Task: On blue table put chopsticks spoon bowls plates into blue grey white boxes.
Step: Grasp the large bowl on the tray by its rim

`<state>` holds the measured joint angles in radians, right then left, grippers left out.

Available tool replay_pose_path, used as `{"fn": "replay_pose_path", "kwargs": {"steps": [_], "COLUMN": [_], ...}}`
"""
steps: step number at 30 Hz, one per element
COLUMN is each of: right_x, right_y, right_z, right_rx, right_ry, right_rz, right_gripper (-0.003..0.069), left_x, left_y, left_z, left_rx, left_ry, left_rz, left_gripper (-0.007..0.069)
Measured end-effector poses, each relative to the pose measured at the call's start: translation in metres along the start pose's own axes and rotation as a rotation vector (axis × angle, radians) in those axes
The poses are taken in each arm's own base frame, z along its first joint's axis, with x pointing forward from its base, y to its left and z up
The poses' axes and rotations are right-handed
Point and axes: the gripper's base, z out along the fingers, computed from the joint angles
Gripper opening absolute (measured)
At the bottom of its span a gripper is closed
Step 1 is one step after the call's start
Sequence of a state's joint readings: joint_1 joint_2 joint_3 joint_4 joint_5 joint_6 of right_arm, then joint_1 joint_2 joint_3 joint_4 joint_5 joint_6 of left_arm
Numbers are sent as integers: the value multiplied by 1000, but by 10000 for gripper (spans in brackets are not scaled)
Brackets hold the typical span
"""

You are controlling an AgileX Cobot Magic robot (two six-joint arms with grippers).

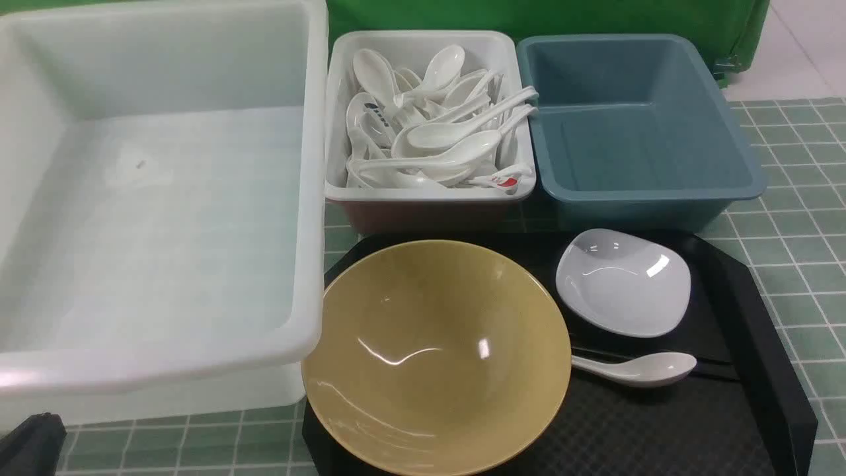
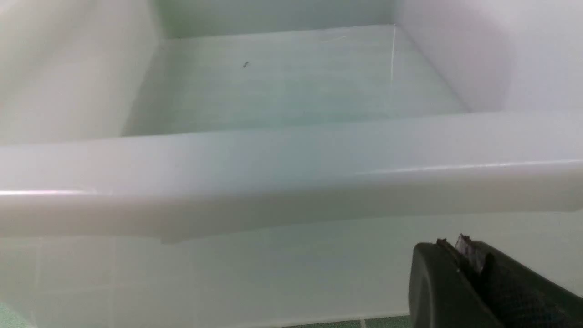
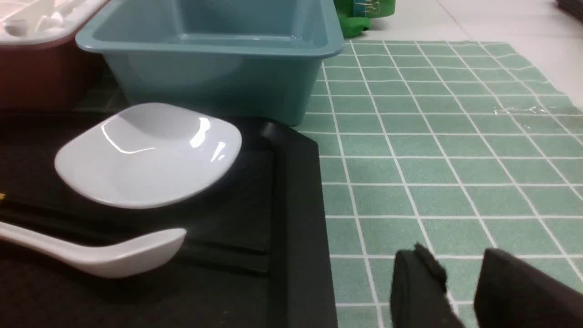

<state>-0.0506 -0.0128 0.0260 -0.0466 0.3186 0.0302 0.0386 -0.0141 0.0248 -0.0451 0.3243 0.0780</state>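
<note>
The mustard-yellow bowl (image 1: 436, 357) sits on the left of a black tray (image 1: 661, 430). The white rounded-square dish (image 1: 621, 281) is at the tray's far right, also in the right wrist view (image 3: 145, 155). A white spoon (image 1: 651, 369) lies in front of it across the black chopsticks (image 1: 598, 352); the spoon also shows in the right wrist view (image 3: 123, 257). My left gripper (image 2: 451, 241) is shut and empty, low before the large translucent white box (image 2: 291, 182). My right gripper (image 3: 455, 255) is open and empty over the tiles, right of the tray.
The large white box (image 1: 158, 370) fills the left. The small white box (image 1: 429, 193) holds several white spoons. The blue-grey box (image 1: 727, 92) stands empty at the back right. The green tiled table (image 1: 793, 251) stretches right of the tray. A green cloth hangs behind.
</note>
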Motion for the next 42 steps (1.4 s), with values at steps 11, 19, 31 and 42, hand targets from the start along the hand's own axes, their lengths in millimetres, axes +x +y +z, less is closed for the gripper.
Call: {"fn": "replay_pose_path", "kwargs": {"steps": [11,19,31,42], "right_x": [0,0,0,-34], "right_y": [0,0,0,1], "right_z": [0,0,0,-7], "right_rx": [0,0,0,-13], "right_ry": [-1,-1,-1,-399], "right_rz": [0,0,0,3], "right_gripper": [238,238,238,238], "left_x": [0,0,0,-29], "left_y": [0,0,0,2], "left_z": [0,0,0,-5], "left_rx": [0,0,-1,-28], "left_ry": [0,0,-1,-322], "left_rz": [0,0,4,17], "left_gripper": [1,1,1,1]}}
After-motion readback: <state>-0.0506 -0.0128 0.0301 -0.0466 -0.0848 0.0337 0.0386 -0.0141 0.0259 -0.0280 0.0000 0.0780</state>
